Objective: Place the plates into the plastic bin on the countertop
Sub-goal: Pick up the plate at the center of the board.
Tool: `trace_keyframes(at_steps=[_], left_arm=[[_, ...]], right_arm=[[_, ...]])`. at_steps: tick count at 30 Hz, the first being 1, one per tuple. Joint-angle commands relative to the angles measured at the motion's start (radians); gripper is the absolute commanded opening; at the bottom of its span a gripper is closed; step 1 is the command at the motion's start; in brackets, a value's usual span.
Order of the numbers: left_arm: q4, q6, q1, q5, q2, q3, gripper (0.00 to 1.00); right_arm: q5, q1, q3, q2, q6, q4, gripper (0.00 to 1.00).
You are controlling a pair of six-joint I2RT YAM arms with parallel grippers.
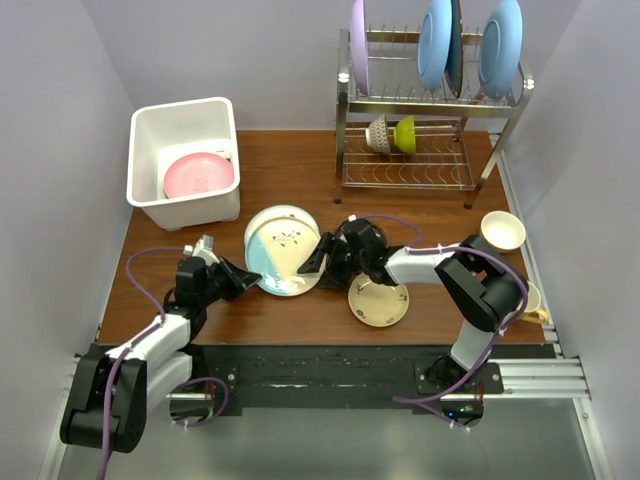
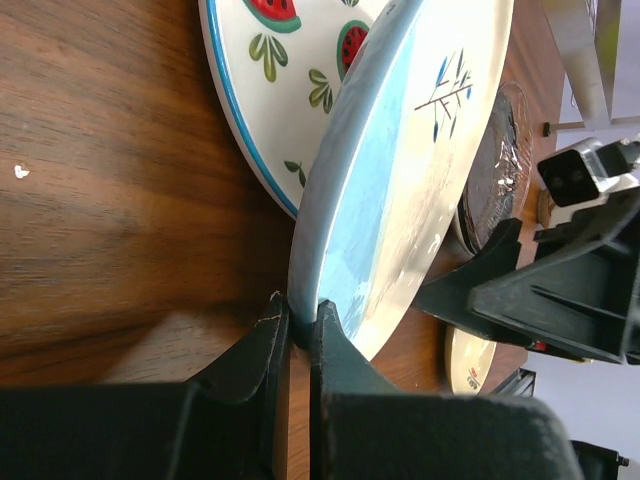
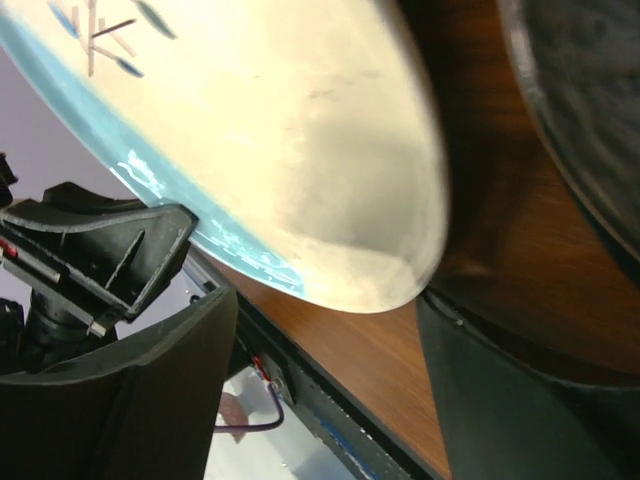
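Left fingers (image 2: 245,365) tight on blue-cream plate (image 2: 410,170)

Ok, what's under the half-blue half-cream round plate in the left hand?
A white round plate with red-green fruit motifs, flat on the brown wood countertop. The tilted half-blue plate covers most of it.

We see the round pink plate (image 1: 198,175) lying flat in the white rectangular plastic bin (image 1: 182,113) at the far left of the reddish-brown wooden countertop (image 1: 290,165). The round half-blue, half-cream plate (image 1: 283,260) is tilted (blue half to the left) over the white fruit-motif plate (image 1: 284,213). The small yellowish plate (image 1: 378,302) lies flat nearby.
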Motion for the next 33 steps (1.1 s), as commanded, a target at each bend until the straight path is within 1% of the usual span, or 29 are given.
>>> trace_keyframes(at_steps=[1,4,7,21,25,33], left_arm=[[0.024,0.018,-0.006,0.0,-0.03,0.064,0.0],[0.005,0.01,-0.006,0.006,-0.029,0.081,0.0],[0.013,-0.01,-0.006,0.018,-0.043,0.091,0.0],[-0.021,-0.076,-0.006,0.043,-0.085,0.183,0.0],[-0.039,-0.083,-0.006,0.044,-0.099,0.208,0.0],[-0.071,-0.086,-0.006,0.049,-0.112,0.263,0.0]], right_arm=[[0.026,-0.001,0.034,-0.082,-0.056,-0.035,0.88],[0.05,-0.003,0.025,-0.128,-0.079,-0.07,0.96],[0.069,-0.006,0.028,-0.167,-0.107,-0.111,0.99],[0.181,-0.009,0.094,-0.345,-0.25,-0.366,0.99],[0.21,-0.012,0.102,-0.412,-0.277,-0.414,0.99],[0.248,-0.016,0.088,-0.489,-0.313,-0.484,0.99]])
